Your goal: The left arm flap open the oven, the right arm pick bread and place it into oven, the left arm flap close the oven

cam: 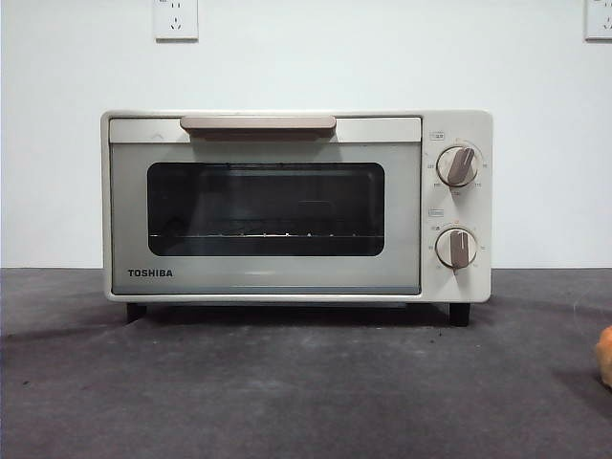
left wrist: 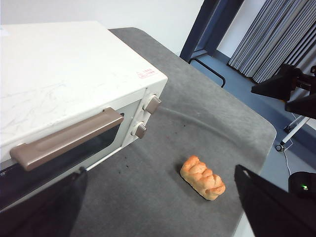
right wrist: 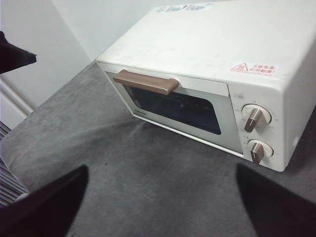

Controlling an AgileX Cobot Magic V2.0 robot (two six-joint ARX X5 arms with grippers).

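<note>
Bread (left wrist: 203, 177) on mat beside closed oven (left wrist: 74, 89), away from spread left end effector (left wrist: 158, 207) jaws, ungrasped

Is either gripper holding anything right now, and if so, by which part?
Nothing is held. Both grippers are open and empty; the bread lies on the table and the oven handle is untouched.

The left arm's black two-jawed gripper (left wrist: 158, 210) hangs raised above the table, jaws spread wide apart and holding nothing. The right arm's black two-jawed gripper (right wrist: 160, 207) hovers likewise, jaws wide apart and empty.
</note>
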